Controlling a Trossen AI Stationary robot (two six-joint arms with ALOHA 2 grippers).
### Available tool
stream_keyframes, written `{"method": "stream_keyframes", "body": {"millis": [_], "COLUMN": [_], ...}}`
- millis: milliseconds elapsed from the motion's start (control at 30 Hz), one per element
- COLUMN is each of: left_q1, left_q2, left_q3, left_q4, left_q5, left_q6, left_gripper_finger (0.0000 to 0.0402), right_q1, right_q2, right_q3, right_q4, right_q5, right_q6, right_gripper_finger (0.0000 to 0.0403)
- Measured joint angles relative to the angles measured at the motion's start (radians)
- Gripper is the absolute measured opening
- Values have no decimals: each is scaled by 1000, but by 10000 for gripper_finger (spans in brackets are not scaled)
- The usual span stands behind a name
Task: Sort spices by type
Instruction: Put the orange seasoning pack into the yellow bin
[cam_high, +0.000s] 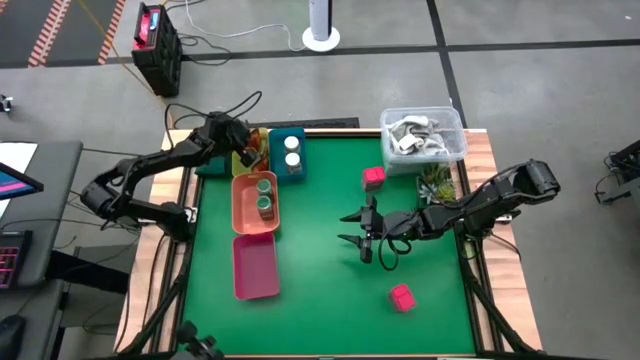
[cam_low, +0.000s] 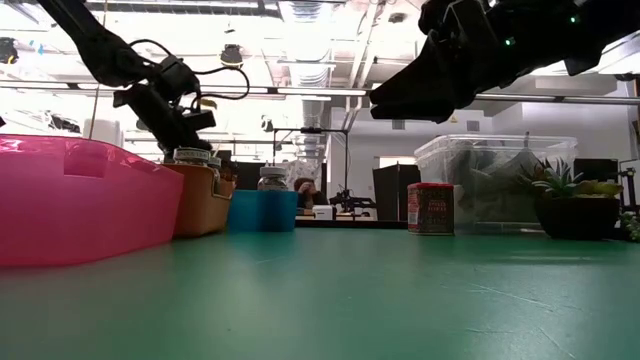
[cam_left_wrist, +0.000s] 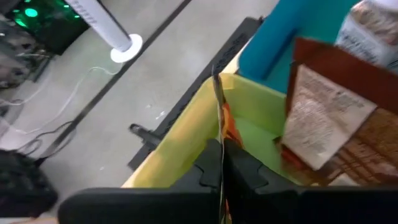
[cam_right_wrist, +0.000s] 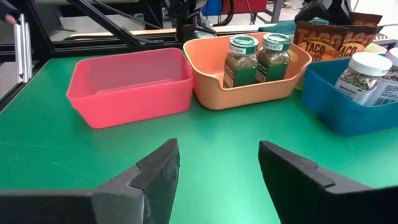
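My left gripper (cam_high: 243, 150) is over the yellow tray (cam_left_wrist: 186, 124) at the table's far left, shut on an orange-brown sachet (cam_left_wrist: 219, 99) seen edge-on. Another sachet (cam_left_wrist: 326, 118) stands in that tray. My right gripper (cam_high: 356, 229) hovers open over the middle of the green table, pointing toward the trays (cam_right_wrist: 217, 162). One pink block (cam_high: 374, 177) lies beyond it, another (cam_high: 402, 297) nearer the near edge. Two green-lidded jars (cam_right_wrist: 256, 57) stand in the orange tray (cam_high: 256, 203). Two white jars (cam_high: 292, 150) stand in the blue tray (cam_high: 287, 170). My left gripper pinches the sachet between its two fingers (cam_left_wrist: 239, 165), on a thin edge (cam_left_wrist: 219, 134) of it. The sachet runs on past the fingertips, over the yellow tray's wall. Whether its far end rests in the tray is hidden.
The pink tray (cam_high: 255, 268) sits at the near end of the row of trays. A clear tub of grey-white clutter (cam_high: 423, 135) and a small plant (cam_high: 437, 180) stand at the far right corner. Open green table lies around my right gripper.
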Motion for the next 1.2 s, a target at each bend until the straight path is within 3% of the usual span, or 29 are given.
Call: {"method": "stream_keyframes", "body": {"millis": [400, 700, 1200], "left_q1": [44, 43, 43], "left_q2": [0, 0, 0], "left_q3": [0, 0, 0], "left_q4": [54, -7, -2], "left_q5": [-43, -37, -41], "left_q6": [129, 77, -13], "left_gripper_finger": [1, 8, 98], "right_q1": [0, 0, 0], "right_q2": [0, 0, 0], "right_q3": [0, 0, 0], "right_q4": [0, 0, 0], "right_q5": [0, 0, 0], "right_q6": [5, 8, 8], "right_gripper_finger": [248, 248, 248]}}
